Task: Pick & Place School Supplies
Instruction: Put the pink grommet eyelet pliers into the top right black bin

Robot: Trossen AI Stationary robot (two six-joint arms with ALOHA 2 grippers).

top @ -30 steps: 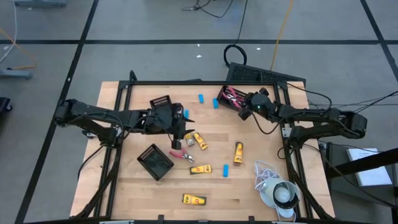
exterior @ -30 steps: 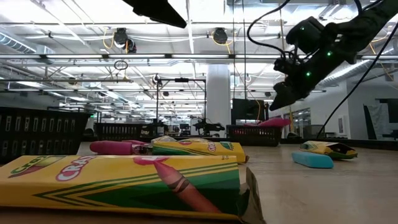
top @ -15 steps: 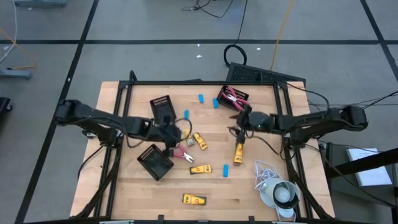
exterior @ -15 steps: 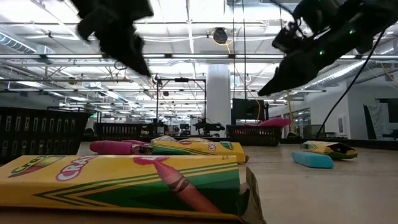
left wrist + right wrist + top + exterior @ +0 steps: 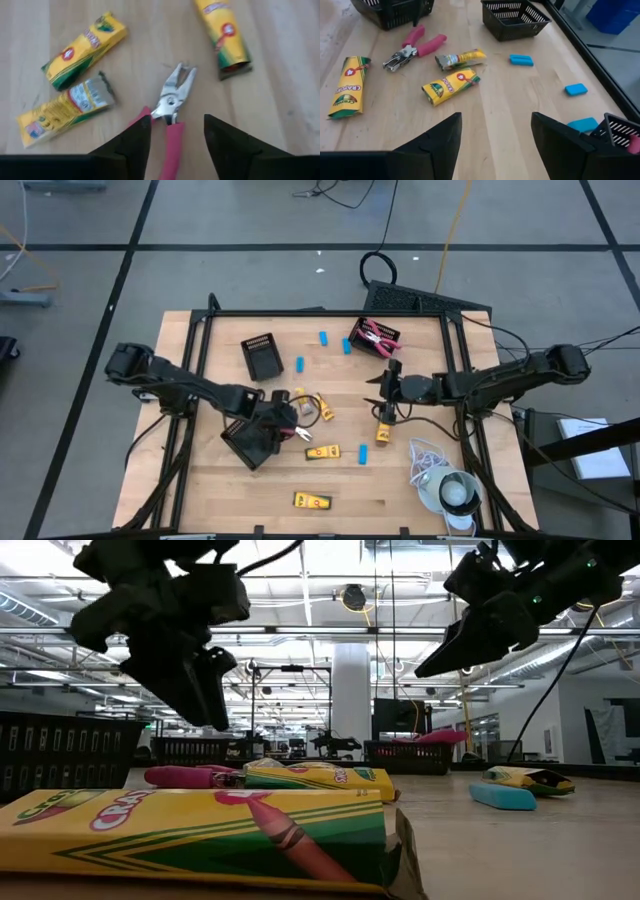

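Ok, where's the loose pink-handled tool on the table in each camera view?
High view: pink-handled tool, centre-left, beside the black basket.
Low view: left of centre, behind the near crayon box.
Left wrist view: low centre.
Right wrist view: upper left.
Shared landmark: the torn crayon box lies close by in the high and both wrist views.

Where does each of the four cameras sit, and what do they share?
High: overhead, straight down; both arms, left claw, right claw.
Low: tabletop height, level across yellow cardboard crayon boxes; arms overhead.
Left wrist: over the pink-handled metal hole punch; own dark fingers.
Right wrist: across the table; own fingers.
Shared: both wrist views show that punch.
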